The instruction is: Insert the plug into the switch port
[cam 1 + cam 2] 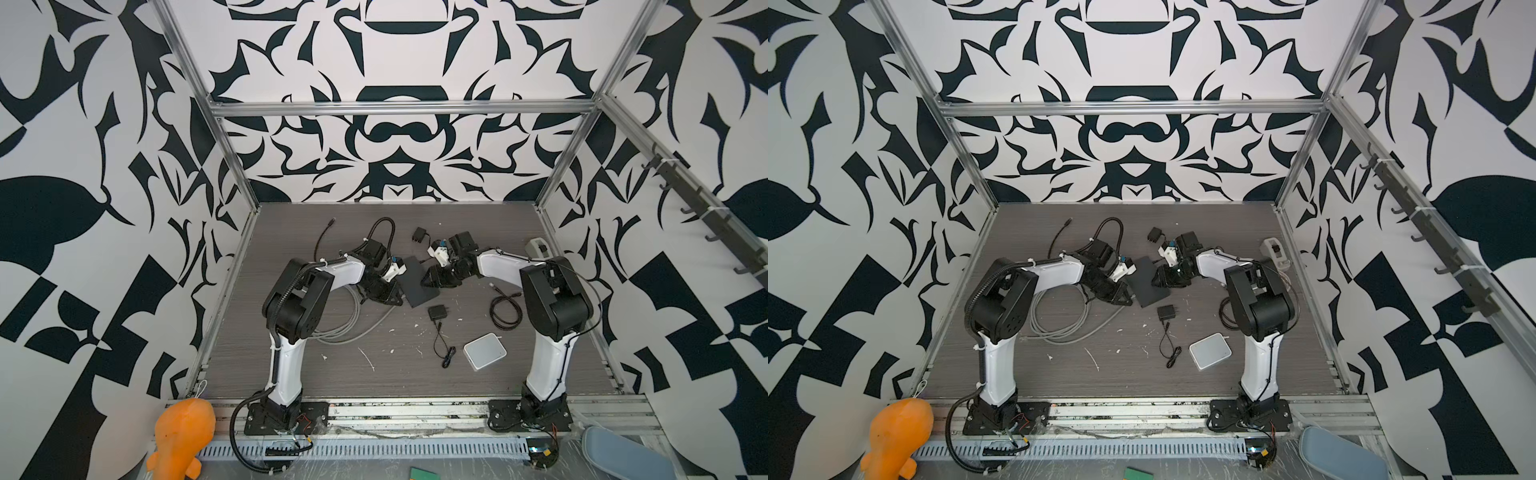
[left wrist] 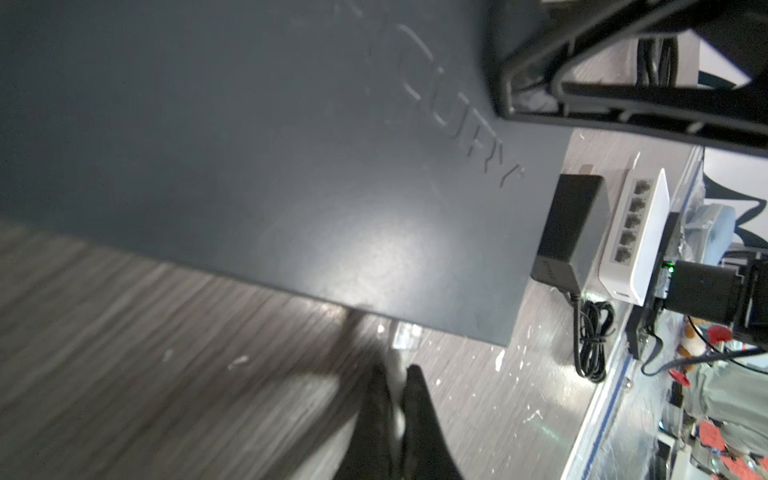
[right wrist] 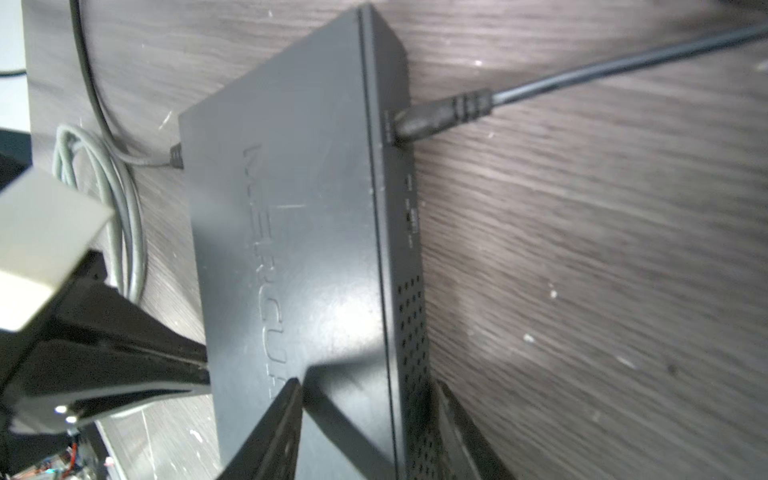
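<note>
Risk: flat matte-black rectangular switch box (image 3: pixel 299 257) mid-worktop, right tool (image 3: pixel 365 424) straddling its edge; left tool (image 2: pixel 397 399) shut on grey cable behind clear plug (image 2: pixel 405 334); misaligned push shoves box.

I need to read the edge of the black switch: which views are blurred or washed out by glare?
Left wrist view: glare patch on the black switch, tabletop and fingers blurred. Right wrist view: soft sheen on the lid, the power plug and edge readable. Both top views: sharp but too distant.

Both end effectors flank the black switch (image 1: pixel 1147 280) mid-table.
</note>
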### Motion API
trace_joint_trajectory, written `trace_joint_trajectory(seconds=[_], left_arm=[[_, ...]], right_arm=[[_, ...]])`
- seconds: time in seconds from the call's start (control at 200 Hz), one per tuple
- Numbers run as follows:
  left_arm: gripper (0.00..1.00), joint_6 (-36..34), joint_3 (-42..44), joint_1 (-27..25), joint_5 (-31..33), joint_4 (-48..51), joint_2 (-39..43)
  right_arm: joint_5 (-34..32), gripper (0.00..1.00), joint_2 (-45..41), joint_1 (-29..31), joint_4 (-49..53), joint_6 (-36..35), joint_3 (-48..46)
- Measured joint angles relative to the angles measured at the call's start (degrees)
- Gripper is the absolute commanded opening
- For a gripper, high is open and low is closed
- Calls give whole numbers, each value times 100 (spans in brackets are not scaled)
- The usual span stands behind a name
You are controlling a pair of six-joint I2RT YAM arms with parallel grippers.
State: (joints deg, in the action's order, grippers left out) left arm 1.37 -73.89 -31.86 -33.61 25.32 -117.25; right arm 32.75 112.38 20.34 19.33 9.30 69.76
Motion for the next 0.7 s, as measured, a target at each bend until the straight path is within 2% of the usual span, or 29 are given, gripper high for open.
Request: trace_joint_trajectory(seconds=[0.295,0.45,0.7], left_arm=[[0,-1088,-588,144,-398,1167,-393],[0,-1126,-723,251,-492,1609,-505],[0,-1016,-791,278,-525,1716,-568]], right_arm=[[57,47,286,151,730,-752,551],[92,47,396,269,852,-935,713],[118,46,398,297,820,-953,699]])
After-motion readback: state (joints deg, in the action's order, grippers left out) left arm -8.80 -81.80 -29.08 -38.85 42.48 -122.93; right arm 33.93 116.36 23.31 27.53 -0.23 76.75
